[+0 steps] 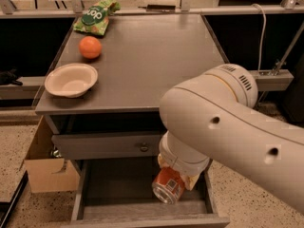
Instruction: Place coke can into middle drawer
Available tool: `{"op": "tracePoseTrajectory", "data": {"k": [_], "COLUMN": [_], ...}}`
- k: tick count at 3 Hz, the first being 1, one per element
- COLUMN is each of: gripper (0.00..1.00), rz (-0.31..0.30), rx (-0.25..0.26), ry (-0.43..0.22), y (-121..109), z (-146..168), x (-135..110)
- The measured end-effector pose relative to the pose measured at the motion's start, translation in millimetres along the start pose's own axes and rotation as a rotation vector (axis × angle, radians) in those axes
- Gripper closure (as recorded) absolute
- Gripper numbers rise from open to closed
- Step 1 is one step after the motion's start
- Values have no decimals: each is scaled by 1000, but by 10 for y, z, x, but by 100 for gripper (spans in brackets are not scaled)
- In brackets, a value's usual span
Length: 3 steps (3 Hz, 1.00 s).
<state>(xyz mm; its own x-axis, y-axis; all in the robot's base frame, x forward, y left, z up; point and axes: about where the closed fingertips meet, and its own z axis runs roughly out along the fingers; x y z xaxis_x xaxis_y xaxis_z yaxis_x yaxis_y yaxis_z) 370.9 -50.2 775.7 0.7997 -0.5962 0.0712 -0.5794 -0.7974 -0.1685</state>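
Middle drawer [118, 186] is pulled out under the table [147, 61], and bare grey floor shows across its left and centre. The coke can [167, 188] is inside the drawer opening, right half, tilted with its silver end facing down and toward the camera. Can't tell if it touches the floor. The pincer [172, 180] comes down from the white arm [228, 127] and is clamped on the can, with a beige finger on either side. The can is near the drawer's right wall and just behind its front wall, well apart from the left wall. The drawer above, the one with the round knob [144, 147], is closed flush, and its lower edge sits just over the wrist. The arm's bulk covers the table's near-right corner and the drawer's right side. On the table, all left: white bowl [71, 80] at the near-left edge showing only its own inside, orange [90, 47] behind it, green snack bag [95, 17] at the far-left edge. The rest of the tabletop is plain grey. A cardboard box [45, 167] sits on the floor just left of the drawer; can't make out its contents.
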Motion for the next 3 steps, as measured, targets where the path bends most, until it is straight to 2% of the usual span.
{"op": "tracePoseTrajectory", "data": {"k": [1, 2, 3], "gripper": [100, 100, 100], "rz": [0, -39, -65], "rx": [-1, 4, -4], "ry": [5, 3, -45], "y": [12, -208, -479], "z": [-19, 25, 272], "x": [-9, 127, 375]}}
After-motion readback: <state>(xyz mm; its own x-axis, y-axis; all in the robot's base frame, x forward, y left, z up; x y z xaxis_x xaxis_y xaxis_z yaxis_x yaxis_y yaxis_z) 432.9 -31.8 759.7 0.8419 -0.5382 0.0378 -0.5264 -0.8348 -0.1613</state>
